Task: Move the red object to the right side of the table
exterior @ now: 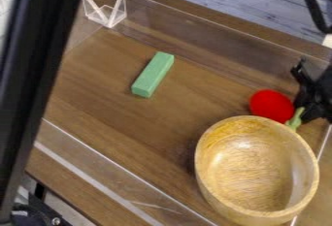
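The red object (270, 105), a small rounded strawberry-like toy, lies on the brown table (104, 84) near its right edge, just beyond the wooden bowl. Its green leafy end (297, 119) points right. My dark gripper (309, 112) comes down from the upper right at the frame's edge. Its fingertips stand close together at that leafy end, with no gap showing between them. The toy's underside looks to rest on the wood.
A large wooden bowl (203, 157) fills the near right corner, right beside the toy. A light green block (153, 75) lies mid-table. Low clear acrylic walls (104, 12) border the top. A dark post (37, 84) blocks the left foreground.
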Robot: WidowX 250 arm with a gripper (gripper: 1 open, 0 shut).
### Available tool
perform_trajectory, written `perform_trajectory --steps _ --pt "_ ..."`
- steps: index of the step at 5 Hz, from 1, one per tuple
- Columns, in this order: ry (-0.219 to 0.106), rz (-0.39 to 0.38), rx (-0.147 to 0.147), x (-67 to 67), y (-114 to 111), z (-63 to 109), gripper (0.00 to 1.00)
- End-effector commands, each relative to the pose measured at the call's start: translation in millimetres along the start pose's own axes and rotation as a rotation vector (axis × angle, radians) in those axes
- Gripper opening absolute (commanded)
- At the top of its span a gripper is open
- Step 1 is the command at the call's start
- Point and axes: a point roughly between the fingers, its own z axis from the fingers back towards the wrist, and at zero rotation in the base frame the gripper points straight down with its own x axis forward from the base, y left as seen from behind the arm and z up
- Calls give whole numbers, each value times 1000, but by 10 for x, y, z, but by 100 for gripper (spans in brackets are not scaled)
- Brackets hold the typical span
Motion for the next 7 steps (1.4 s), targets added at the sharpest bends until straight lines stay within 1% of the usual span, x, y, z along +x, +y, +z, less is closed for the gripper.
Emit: perform_trajectory --steps 1,3,4,5,6,7 --pt "-48 -30 34 109 65 327 0" --pt "-37 -123 62 99 63 493 0" --pt "-18 -114 71 179 84 465 0" --pt "-30 -148 75 87 67 446 100" --pt "-50 -181 83 29 22 459 100" --pt "-87 -183 102 -26 69 575 100"
